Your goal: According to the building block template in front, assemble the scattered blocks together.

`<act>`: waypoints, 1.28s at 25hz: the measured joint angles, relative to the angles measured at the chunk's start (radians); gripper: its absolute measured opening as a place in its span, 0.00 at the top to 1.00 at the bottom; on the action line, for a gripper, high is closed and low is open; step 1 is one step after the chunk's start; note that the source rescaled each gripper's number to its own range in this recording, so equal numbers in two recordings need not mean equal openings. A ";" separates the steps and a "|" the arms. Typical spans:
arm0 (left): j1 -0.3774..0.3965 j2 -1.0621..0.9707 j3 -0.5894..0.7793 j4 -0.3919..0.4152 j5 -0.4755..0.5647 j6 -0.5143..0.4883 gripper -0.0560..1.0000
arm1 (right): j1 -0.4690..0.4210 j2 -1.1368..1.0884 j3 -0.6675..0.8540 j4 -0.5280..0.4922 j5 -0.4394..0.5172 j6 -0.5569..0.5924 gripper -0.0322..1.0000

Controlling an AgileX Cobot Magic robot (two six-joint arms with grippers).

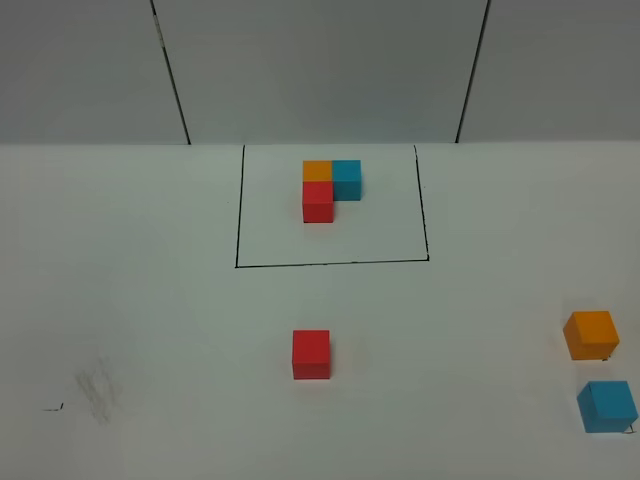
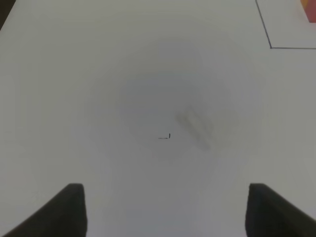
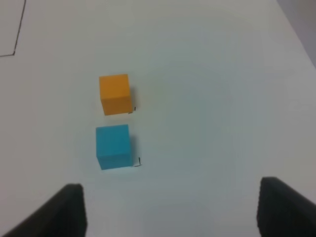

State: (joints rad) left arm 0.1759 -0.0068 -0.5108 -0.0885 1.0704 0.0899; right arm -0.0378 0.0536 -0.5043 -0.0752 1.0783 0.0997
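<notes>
The building block template [image 1: 330, 188] sits inside a black-lined rectangle at the back middle: orange and blue cubes side by side, a red cube in front of the orange. Of the scattered blocks, the red one [image 1: 311, 354] lies in the middle foreground. The orange one [image 1: 590, 335] [image 3: 115, 94] and the blue one [image 1: 606, 406] [image 3: 113, 146] lie at the far right, blue nearer the front. Neither arm shows in the high view. My left gripper [image 2: 165, 210] is open over bare table. My right gripper [image 3: 170, 212] is open above the table, short of the blue block.
The black rectangle [image 1: 238, 240] shows a corner [image 2: 270, 47] in the left wrist view. A grey smudge [image 1: 97, 392] [image 2: 197, 126] and a small black mark [image 1: 52, 407] [image 2: 165, 137] lie on the white table at the front left. Grey wall panels stand behind.
</notes>
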 joint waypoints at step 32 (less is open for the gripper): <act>0.006 0.000 0.000 0.000 0.000 -0.001 0.37 | 0.000 0.000 0.000 0.000 0.000 0.001 0.49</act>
State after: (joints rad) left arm 0.1823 -0.0068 -0.5108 -0.0885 1.0704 0.0890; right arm -0.0378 0.0536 -0.5043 -0.0752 1.0783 0.1005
